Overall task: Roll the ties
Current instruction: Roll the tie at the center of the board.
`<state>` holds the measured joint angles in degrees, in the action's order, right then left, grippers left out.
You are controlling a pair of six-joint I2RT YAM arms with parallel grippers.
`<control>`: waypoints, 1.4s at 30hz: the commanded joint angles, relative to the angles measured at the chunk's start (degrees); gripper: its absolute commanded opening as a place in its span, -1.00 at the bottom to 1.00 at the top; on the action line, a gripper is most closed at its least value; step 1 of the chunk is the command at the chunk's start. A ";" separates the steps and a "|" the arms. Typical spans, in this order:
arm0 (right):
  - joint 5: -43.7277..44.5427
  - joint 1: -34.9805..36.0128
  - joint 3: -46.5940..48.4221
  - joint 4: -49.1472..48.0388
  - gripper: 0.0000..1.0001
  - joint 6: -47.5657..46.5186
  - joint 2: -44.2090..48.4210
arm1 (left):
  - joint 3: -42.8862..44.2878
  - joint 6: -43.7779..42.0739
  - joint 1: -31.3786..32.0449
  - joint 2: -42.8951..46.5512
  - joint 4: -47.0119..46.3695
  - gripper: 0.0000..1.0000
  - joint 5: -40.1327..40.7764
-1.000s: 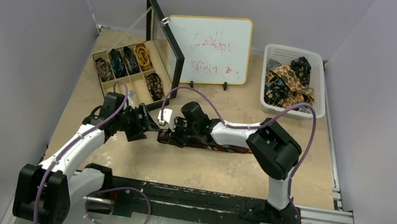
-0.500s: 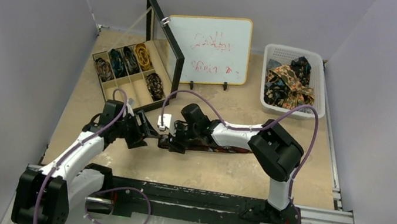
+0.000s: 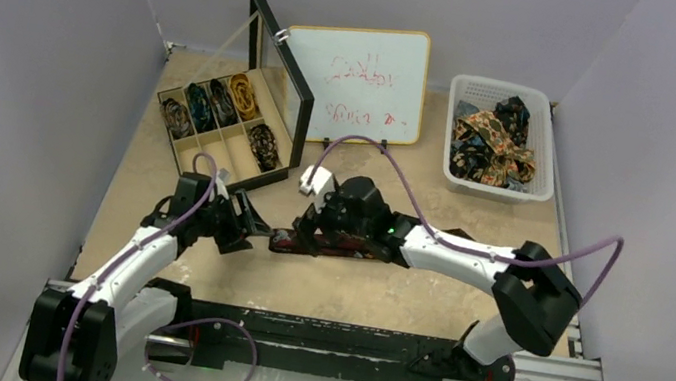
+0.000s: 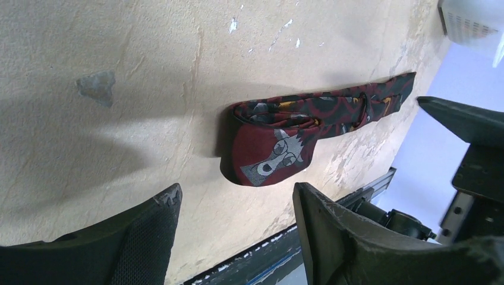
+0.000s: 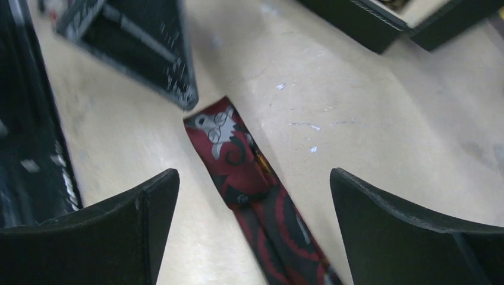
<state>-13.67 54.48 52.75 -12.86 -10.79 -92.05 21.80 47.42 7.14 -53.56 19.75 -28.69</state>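
Note:
A dark maroon tie with red swirls lies flat across the middle of the table, its left end folded back on itself. My right gripper hovers over that end, jaws wide open, one finger on each side of the strip without touching it. Just left of the folded end my left gripper is open, with that end just ahead of the gap between its fingers. Several rolled ties sit in the box, and loose ties fill the basket.
A black compartment box with its glass lid raised stands at the back left. A whiteboard stands behind the middle. The white basket sits at the back right. Purple cables loop over both arms.
My right gripper has opened wide and let go of the tie, and its arm has stretched out with the elbow swinging right. The left arm drew in a little nearer the tie's end.

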 commanded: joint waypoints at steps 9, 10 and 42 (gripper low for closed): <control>-0.06 -3.06 -13.72 -21.10 0.88 64.90 0.56 | -0.68 -2.88 -0.38 -3.61 -9.09 0.32 -3.84; -0.37 -3.06 -13.69 -20.33 0.84 65.00 0.63 | -0.76 -3.21 -0.37 -3.79 -9.67 0.31 -4.13; 0.36 -6.30 -8.76 -13.55 -0.53 63.78 -8.26 | -3.85 -5.76 -0.37 -8.67 -20.92 0.10 -10.26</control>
<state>-12.64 48.82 42.30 -26.02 53.95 -99.44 18.72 43.24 7.14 -60.95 5.13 -36.25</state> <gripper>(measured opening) 0.243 0.553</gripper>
